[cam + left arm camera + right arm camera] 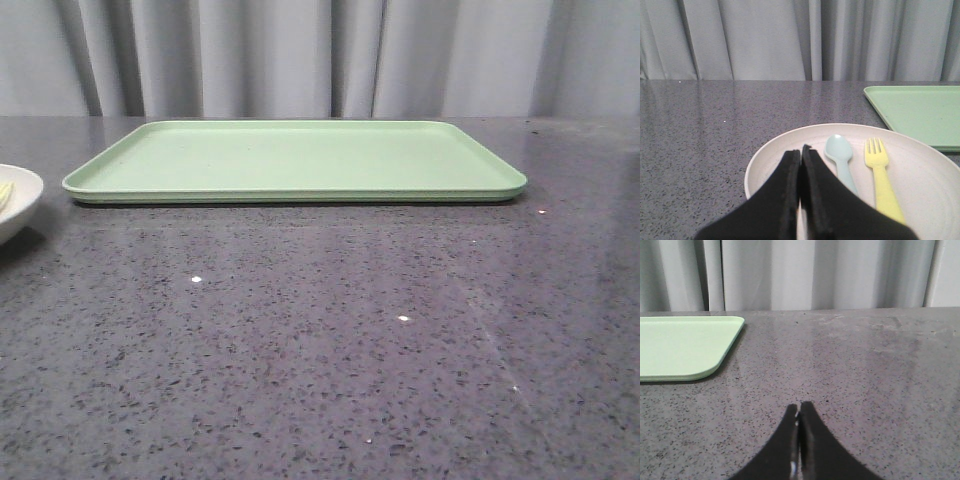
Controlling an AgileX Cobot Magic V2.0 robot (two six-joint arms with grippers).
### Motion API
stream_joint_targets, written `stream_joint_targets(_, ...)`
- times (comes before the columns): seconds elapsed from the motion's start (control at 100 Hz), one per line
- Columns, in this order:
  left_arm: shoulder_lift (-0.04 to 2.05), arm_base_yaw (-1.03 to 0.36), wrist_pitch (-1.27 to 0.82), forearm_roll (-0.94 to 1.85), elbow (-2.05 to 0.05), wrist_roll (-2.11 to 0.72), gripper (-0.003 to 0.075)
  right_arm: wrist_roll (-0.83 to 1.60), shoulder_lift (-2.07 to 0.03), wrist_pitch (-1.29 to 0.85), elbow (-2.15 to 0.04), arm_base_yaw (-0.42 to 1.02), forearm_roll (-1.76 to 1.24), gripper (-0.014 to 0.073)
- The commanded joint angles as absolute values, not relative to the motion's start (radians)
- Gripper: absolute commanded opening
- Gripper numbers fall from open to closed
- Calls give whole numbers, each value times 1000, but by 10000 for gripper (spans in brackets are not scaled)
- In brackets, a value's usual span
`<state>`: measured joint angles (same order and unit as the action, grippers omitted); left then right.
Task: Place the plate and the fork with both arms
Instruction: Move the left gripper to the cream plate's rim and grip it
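The left gripper point(801, 152) is hovering low over the near edge of the plate point(790, 145), its two black fingers pressed together tip to tip and holding nothing. The right gripper point(799, 410) is sitting above bare table point(865, 370), its fingers likewise closed against each other with nothing between them. Neither arm is showing in the front view.

One plate is resting on the table at the far left, only a slice of its rim point(22, 200) reaching into the front view, a small gap away from the tray point(300, 160). One fork point(880, 170), pale yellow, is lying inside the plate with its tines pointing toward the curtain point(765, 40). One pale blue spoon point(840, 155) is lying just beside the fork, roughly parallel to it, on the side nearer the left gripper. One light-green tray is lying flat toward the back of the table, nothing resting on it; each wrist view is catching one end of it
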<state>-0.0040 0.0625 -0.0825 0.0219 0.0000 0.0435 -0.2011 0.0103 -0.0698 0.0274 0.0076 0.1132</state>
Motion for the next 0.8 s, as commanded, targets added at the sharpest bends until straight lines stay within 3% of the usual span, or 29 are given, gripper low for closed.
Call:
stream_joint_targets(0.0, -37, 63, 0, 21, 14, 48, -20, -198, 34, 0, 22, 9, 119, -55)
stream_joint_targets(0.79, -35, 63, 0, 34, -3, 48, -20, -198, 34, 41, 19, 8, 123, -55)
